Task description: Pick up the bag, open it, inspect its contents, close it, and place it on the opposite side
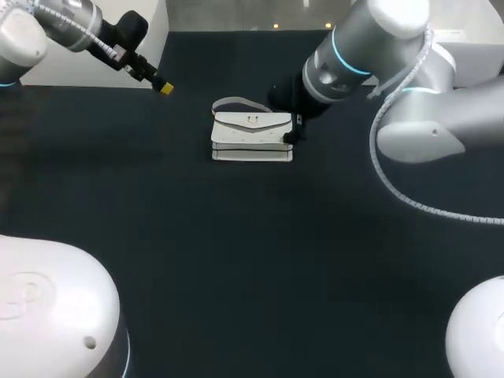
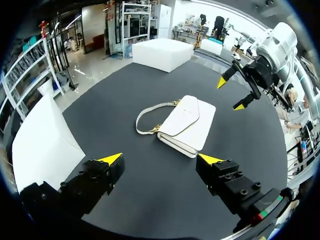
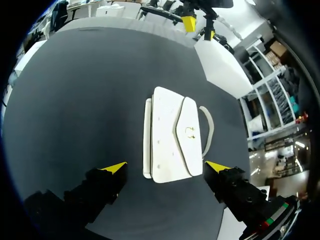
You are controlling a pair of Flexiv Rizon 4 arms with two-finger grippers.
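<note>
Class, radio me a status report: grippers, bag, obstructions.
Left gripper, right gripper open, empty. Bag flat on table, flap shut, untouched; right gripper hovers at its end. Nothing seen blocking.

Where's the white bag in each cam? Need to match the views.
Head: bag lies flat, upper middle of the table.
Left wrist: bag well ahead of the open left gripper.
Right wrist: bag just ahead of the open right gripper.
Shared landmark: strap looped off the bag's flap-side edge.
</note>
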